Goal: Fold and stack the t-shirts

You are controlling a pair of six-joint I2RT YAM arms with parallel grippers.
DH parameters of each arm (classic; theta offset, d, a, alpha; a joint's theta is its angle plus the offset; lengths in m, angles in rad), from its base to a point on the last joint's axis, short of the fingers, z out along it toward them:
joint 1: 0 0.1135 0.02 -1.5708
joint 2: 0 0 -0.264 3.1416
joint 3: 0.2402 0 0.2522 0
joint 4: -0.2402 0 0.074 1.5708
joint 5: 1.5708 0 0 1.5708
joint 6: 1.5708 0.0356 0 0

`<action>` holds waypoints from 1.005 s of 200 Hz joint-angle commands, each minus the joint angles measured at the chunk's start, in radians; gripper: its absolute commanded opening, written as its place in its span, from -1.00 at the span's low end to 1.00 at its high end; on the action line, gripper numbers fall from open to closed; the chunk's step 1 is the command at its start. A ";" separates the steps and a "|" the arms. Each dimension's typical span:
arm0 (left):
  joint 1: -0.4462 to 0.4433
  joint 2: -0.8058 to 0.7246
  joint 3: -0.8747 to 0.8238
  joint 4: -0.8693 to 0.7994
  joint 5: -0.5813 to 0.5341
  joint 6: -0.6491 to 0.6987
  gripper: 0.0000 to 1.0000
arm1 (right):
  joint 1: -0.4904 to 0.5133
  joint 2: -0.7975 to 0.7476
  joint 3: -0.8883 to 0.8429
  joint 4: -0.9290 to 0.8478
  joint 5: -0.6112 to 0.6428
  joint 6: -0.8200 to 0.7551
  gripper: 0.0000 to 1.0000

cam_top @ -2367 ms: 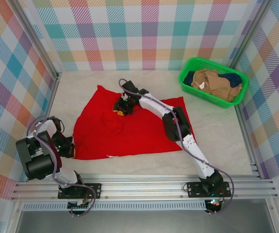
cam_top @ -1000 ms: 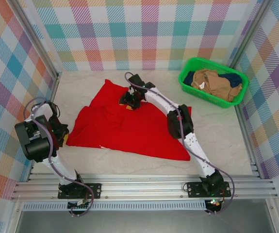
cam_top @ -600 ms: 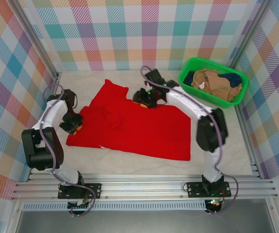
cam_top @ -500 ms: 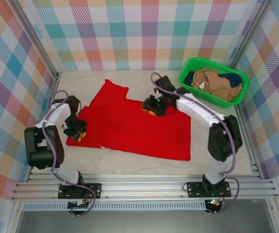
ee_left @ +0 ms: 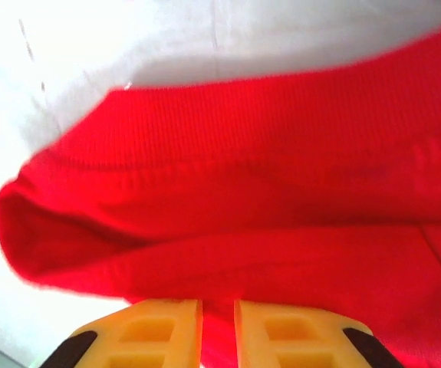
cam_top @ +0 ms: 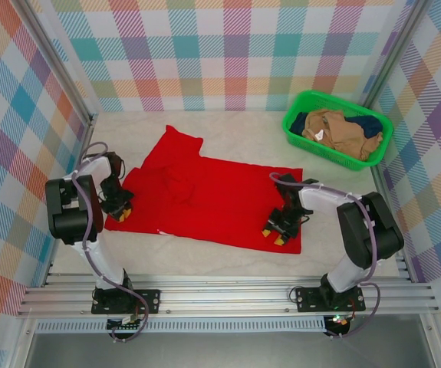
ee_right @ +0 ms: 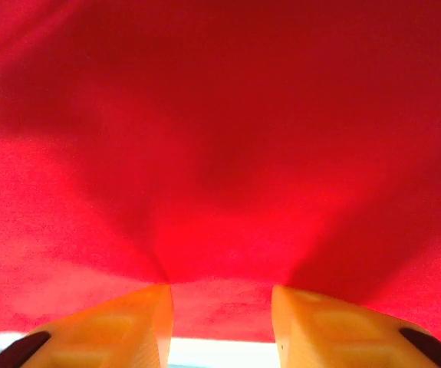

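Observation:
The red t-shirt (cam_top: pixel 205 199) lies spread on the table, one sleeve pointing to the far left. My left gripper (cam_top: pixel 119 209) is at the shirt's near left corner. In the left wrist view its yellow jaws (ee_left: pixel 218 303) stand almost together with red cloth (ee_left: pixel 243 192) pinched in the narrow gap. My right gripper (cam_top: pixel 275 232) sits low on the near right hem. Its jaws (ee_right: pixel 222 291) stand apart, with the hem of the red cloth (ee_right: pixel 220 138) lying between them and creasing at both tips. The tan t-shirt (cam_top: pixel 335 130) and the navy t-shirt (cam_top: pixel 371 123) lie in the basket.
A green plastic basket (cam_top: pixel 287 123) stands at the far right by the checked wall. Metal frame posts run along both sides, and a rail (cam_top: pixel 220 295) crosses the near edge. Bare table lies beyond the shirt and to its right.
The right gripper has swept from the shirt's far edge down to the near right hem. The left gripper settled on the near left corner and closed on the cloth.

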 commanded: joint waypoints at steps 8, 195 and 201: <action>0.040 0.071 0.037 0.029 -0.073 0.087 -0.66 | -0.092 0.041 -0.034 -0.110 0.099 -0.076 -0.23; -0.423 0.087 0.390 -0.033 0.055 -0.082 -0.32 | -0.055 -0.051 0.213 -0.186 0.166 -0.303 -0.02; -0.441 0.126 0.440 -0.053 0.037 -0.070 -0.30 | -0.055 -0.048 0.216 -0.185 0.169 -0.304 -0.03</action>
